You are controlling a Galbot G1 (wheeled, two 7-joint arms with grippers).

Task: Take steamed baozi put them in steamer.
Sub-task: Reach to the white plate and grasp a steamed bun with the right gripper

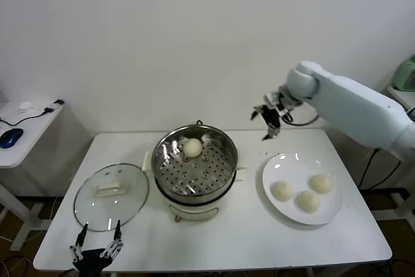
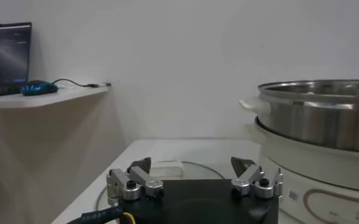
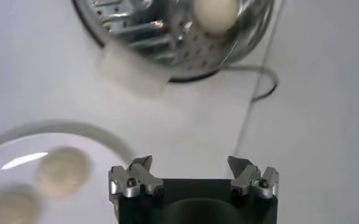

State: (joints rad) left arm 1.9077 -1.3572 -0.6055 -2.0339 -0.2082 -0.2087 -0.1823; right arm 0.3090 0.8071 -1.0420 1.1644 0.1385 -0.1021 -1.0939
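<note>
One baozi (image 1: 192, 147) lies on the perforated tray at the back of the steel steamer (image 1: 170, 150) in the table's middle; it also shows in the right wrist view (image 3: 214, 14). Three baozi (image 1: 283, 191) (image 1: 308, 200) (image 1: 321, 183) lie on the white plate (image 1: 275, 167) to the right. My right gripper (image 1: 267, 122) is open and empty, raised in the air between the steamer and the plate, behind both. My left gripper (image 1: 97, 240) is open and empty at the table's front left edge, just in front of the glass lid (image 1: 130, 189).
The steamer's side wall (image 2: 325, 119) shows on its white base in the left wrist view. A side table (image 1: 32, 124) at the far left carries a blue mouse (image 1: 10, 137). A black cable (image 3: 261, 85) runs behind the steamer.
</note>
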